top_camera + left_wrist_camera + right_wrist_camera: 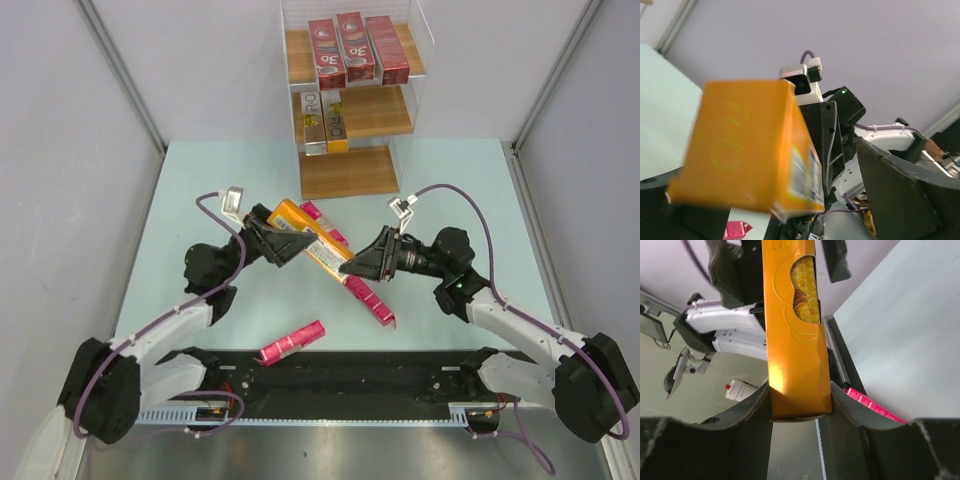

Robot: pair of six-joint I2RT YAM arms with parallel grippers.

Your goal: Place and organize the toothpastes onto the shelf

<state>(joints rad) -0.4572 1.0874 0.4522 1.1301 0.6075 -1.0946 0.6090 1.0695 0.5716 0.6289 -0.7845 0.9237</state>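
Your right gripper is clamped on one end of the orange toothpaste carton, a finger pressed to each side. The carton hangs above the table, its other end at your left gripper; that claw is open and does not grip it. A pink carton lies near the arm bases. Red cartons fill the top tier of the shelf.

A blurred orange carton sits between the left claw's fingers.
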